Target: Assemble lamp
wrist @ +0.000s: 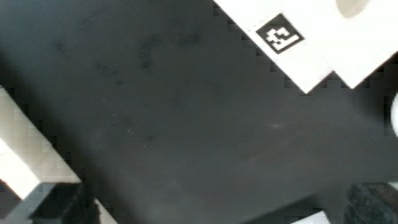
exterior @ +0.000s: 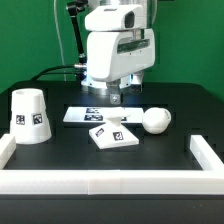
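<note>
Three white lamp parts sit apart on the black table [exterior: 60,150], none joined yet. Farthest to the exterior view's left, the shade [exterior: 28,115] stands on end near the rail [exterior: 8,150]. I judge it a light, stiff, hollow shell with smooth tapered sides. Pinching across the body risks a slip, so a grip over its wall at the rim looks safer.

Toward the middle, the marker board [exterior: 88,115] lies flat. Just in front of it the base [exterior: 112,136] also rests flat, turned at a slant. It is thick and rigid, with a raised neck, and should be taken across two opposite edges. Above them hangs the gripper [exterior: 118,97], carrying nothing. The wrist view shows its fingertips [wrist: 43,204] spread wide over bare table. A tagged white corner [wrist: 285,40] also shows there and may be the base, though the crop is too tight to be sure.

To the exterior view's right lies the bulb [exterior: 155,120], close beside the base. Its round head will likely roll and slide, so a gentle squeeze square across its widest part seems best.
</note>
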You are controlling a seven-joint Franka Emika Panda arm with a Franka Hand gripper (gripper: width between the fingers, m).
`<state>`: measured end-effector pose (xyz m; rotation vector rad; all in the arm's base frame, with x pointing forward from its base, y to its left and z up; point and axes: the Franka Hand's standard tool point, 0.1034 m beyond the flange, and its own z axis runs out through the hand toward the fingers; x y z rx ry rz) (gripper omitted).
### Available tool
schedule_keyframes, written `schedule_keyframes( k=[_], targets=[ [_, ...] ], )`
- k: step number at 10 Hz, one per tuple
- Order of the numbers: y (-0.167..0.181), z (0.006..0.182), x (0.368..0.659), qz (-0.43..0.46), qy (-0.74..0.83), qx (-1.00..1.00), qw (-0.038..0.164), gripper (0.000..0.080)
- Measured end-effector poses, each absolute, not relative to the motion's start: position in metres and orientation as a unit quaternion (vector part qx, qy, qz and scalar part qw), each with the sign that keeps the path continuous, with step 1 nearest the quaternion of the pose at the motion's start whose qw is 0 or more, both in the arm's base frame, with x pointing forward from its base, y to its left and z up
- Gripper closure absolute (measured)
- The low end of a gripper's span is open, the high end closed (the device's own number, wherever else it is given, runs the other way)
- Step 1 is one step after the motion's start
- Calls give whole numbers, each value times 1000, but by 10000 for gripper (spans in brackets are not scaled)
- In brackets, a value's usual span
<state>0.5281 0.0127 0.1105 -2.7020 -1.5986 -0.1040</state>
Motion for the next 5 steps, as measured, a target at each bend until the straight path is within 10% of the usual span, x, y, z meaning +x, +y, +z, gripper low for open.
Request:
schedule_keyframes(
  k=[5],
  targets=[
    [13,109,528,-32,-509,-860,1,100]
  ],
)
